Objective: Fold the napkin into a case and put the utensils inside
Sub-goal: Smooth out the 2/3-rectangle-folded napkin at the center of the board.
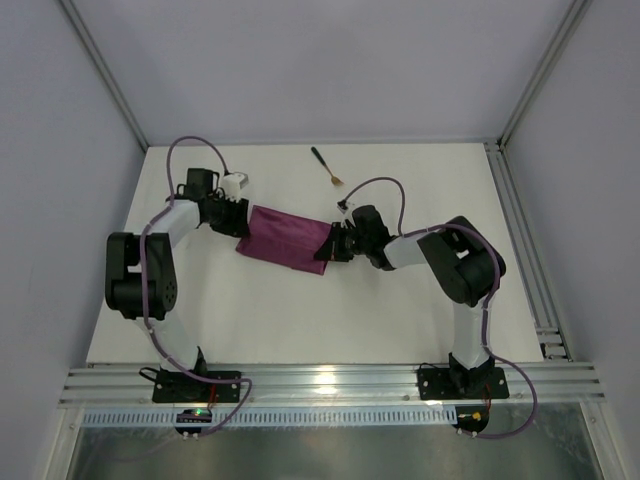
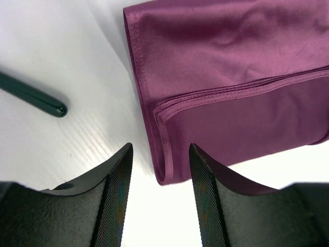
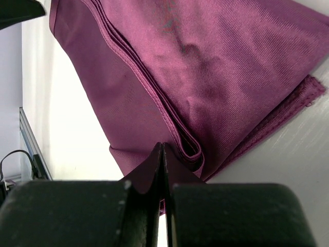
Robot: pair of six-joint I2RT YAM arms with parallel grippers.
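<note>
Magenta folded napkin (image 1: 285, 237), left jaws apart at one end, right jaws pinching the other

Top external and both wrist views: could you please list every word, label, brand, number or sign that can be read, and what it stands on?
None can be read. The napkin is plain cloth; the fork and the table carry no visible marks.

The napkin (image 2: 231, 62) was soft cloth with a faint satin sheen; the table (image 2: 61, 46) smooth, white; a utensil handle (image 2: 36, 98) glossy.
</note>
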